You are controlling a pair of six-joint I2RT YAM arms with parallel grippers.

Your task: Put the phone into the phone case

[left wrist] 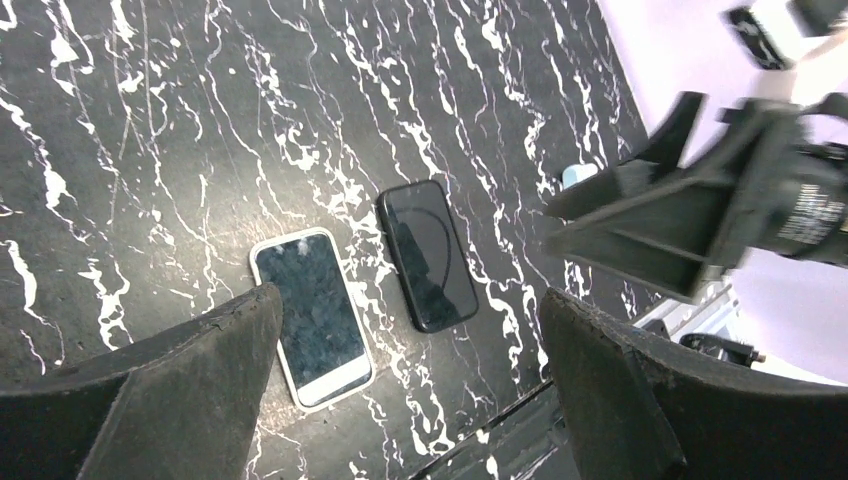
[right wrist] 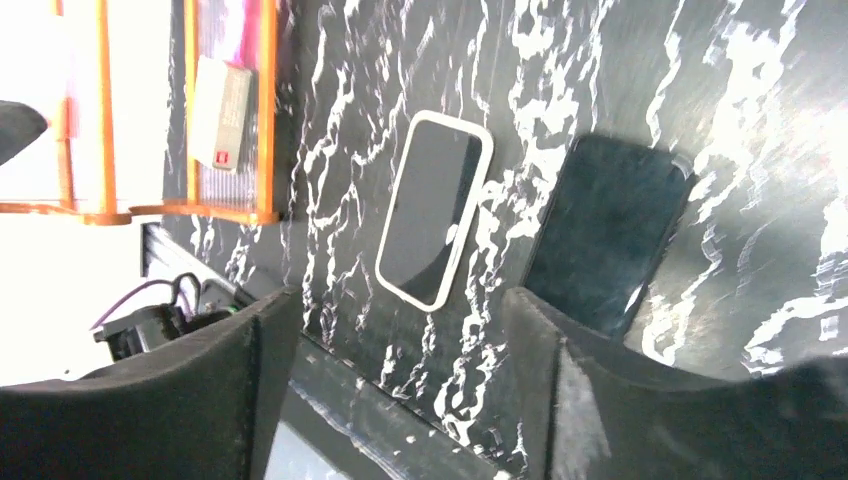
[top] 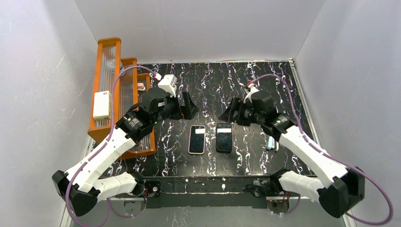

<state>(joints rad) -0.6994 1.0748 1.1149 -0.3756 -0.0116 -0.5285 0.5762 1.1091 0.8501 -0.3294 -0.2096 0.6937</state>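
Observation:
The phone lies flat near the table's front middle, its glossy dark screen up. It sits inside the phone case, which shows as a pale pink rim around it. Both show in the left wrist view, the phone and the case. Both show in the right wrist view too, the phone and the case. My left gripper is open and empty, raised behind the phone. My right gripper is open and empty, raised behind and to the right.
An all-black phone-sized piece lies just right of the case. An orange rack holding a white box stands along the left wall. A small pale blue item lies under the right arm.

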